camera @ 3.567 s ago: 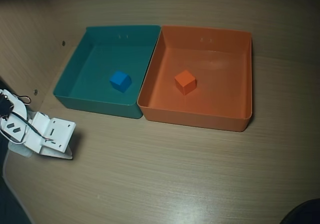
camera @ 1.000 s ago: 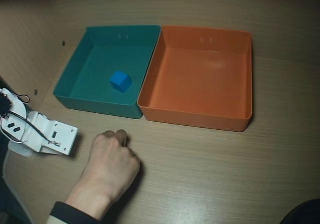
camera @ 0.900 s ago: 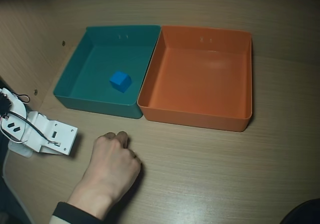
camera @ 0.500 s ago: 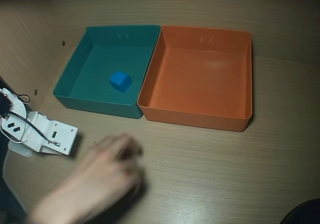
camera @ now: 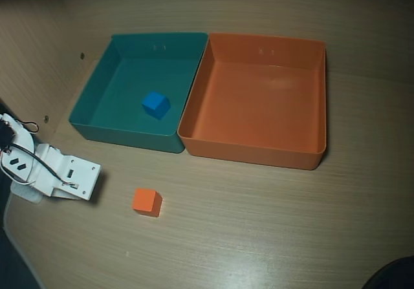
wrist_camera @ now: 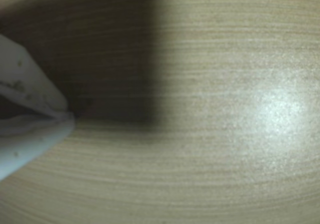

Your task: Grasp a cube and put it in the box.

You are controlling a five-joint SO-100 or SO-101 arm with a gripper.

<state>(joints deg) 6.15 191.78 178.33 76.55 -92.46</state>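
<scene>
The small orange cube [camera: 147, 202] rests on the wooden table in the overhead view, in front of the trays and just right of my gripper. The box [camera: 249, 148], a shallow orange tray, stands at the back right with nothing inside. My white gripper [camera: 92, 184] lies low at the left edge, a short way from the cube. Seen from the wrist, its fingers [wrist_camera: 30, 134] come in from the left and meet at the tips of the gripper [wrist_camera: 69, 117], shut on nothing. Neither the cube nor the box appears in the wrist view.
A teal tray [camera: 123, 134] sits against the box's left wall and holds a blue cube [camera: 155, 104]. Black cables run over the arm's base [camera: 16, 153] at the far left. A dark shadow covers the table's upper left in the wrist view.
The orange cube, earlier inside the orange tray, was carried out by a person's hand. The hand has left the view and the cube now lies on the table. My arm has moved slightly.
</scene>
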